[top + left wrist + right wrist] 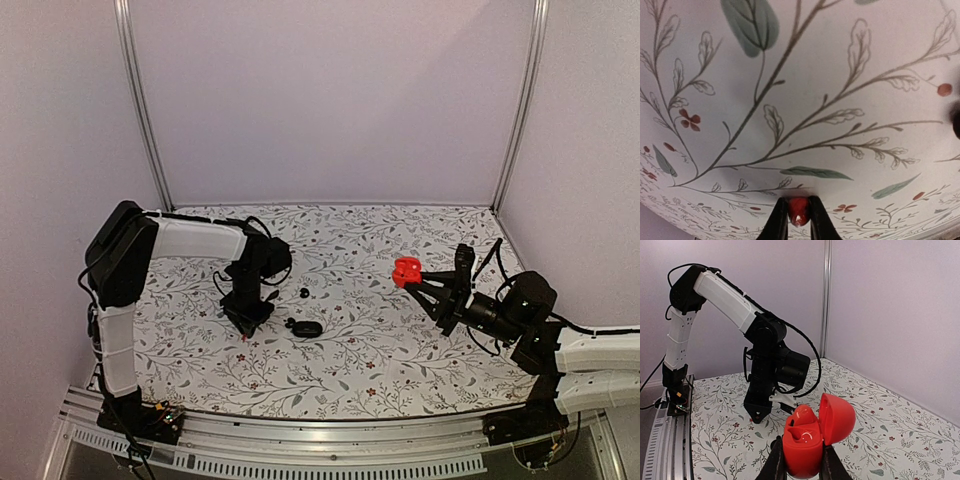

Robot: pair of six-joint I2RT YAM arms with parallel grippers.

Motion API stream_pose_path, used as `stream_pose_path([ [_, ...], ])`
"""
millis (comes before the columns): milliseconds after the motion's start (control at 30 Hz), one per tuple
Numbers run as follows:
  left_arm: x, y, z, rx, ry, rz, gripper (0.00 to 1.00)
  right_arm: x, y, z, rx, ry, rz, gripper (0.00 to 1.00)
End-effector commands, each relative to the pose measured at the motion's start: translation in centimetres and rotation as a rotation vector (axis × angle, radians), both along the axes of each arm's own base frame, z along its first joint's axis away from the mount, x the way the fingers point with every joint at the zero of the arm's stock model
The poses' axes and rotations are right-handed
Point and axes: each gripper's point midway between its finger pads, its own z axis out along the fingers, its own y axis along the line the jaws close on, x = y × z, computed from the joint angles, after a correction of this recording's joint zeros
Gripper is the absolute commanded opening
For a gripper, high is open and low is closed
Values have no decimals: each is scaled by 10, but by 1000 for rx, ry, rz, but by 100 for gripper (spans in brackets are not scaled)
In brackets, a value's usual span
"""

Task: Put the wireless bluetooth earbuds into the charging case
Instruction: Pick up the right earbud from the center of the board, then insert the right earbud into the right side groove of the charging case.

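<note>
1. Right claw (802, 462) is pinching the red charging case (801, 447) by its lower body, with one finger pressing on each side.
2. The case is sitting upright in that claw. Its lid (838, 418) is hinged open and leaning over the right-hand finger in the wrist view, and the moulded inside is facing the camera.
3. In the top view the right claw (412, 277) is holding the case (405, 268) up off the tabletop (380, 350), well apart from the left claw (250, 322).
4. Left claw (799, 220) is pressing together on a small glossy red earbud (799, 210), which is sitting right between the fingertips. Only a rounded bit of it is showing at the bottom edge of the wrist view, so I'm taking it for an earbud and not swearing to it.
5. Left claw is pointing straight down, tips close over the floral tabletop (790, 100). Can't tell whether they're touching it.
6. A black oval piece (305, 328) is lying flat on the tabletop, near the left claw on its right side.
7. A small black bead (303, 293) is lying to the left claw's right too. It's farther from the arm bases than the oval piece and isn't touching it.
8. Both black items are lying between the two claws, much nearer the left one.
</note>
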Motion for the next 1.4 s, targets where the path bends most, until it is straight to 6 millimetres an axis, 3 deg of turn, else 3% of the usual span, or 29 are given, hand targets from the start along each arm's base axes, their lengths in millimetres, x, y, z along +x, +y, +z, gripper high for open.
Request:
stream_pose_path([
  [0, -1, 1, -9, 28, 8, -23, 10, 2, -2, 4, 14, -11, -7, 0],
  [267, 22, -10, 7, -81, -88, 20, 5, 3, -2, 10, 25, -16, -18, 0],
  [433, 48, -22, 43, -194, -212, 58, 5, 6, -4, 18, 35, -27, -34, 0],
  [533, 67, -38, 80, -289, -316, 56, 4, 9, -4, 19, 40, -22, -44, 0],
  [667, 92, -61, 149, -443, -514, 55, 4, 12, -6, 30, 66, -45, -68, 0],
  [767, 99, -86, 205, -563, -668, -4, 4, 12, -1, 37, 72, -69, -52, 0],
  [900, 86, -126, 268, -702, -833, -128, 5, 13, 4, 41, 89, -83, -31, 0],
  [1067, 56, -171, 329, -899, -974, -221, 5, 17, 9, 46, 98, -86, -29, 0],
  [1200, 34, -195, 356, -1020, -1040, -265, 5, 24, 9, 48, 113, -76, -60, 0],
  [1367, 20, -214, 371, -1087, -1080, -291, 4, 29, 8, 48, 119, -66, -84, 0],
])
